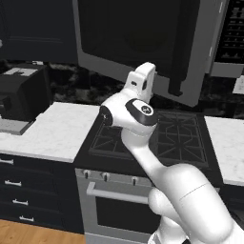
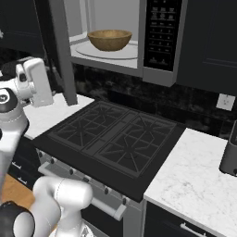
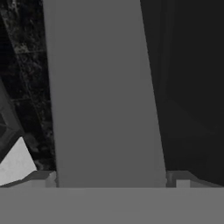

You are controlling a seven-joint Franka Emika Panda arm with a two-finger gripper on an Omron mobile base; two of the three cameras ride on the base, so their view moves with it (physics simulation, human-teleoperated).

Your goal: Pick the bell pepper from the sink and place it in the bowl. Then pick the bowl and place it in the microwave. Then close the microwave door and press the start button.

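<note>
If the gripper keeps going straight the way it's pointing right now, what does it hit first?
Most likely the microwave door: in the hand view its grey frame stands squarely ahead of the open gripper, apparently very close, though the exact gap is unclear.

One bowl (image 2: 109,40), one microwave (image 2: 139,37), one stove (image 2: 111,143), one wall outlet (image 2: 225,102).

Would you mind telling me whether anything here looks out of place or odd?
Only the microwave door stands out: it hangs open over the stove while the bowl already sits inside the microwave. Nothing looks spilled or damaged.
</note>
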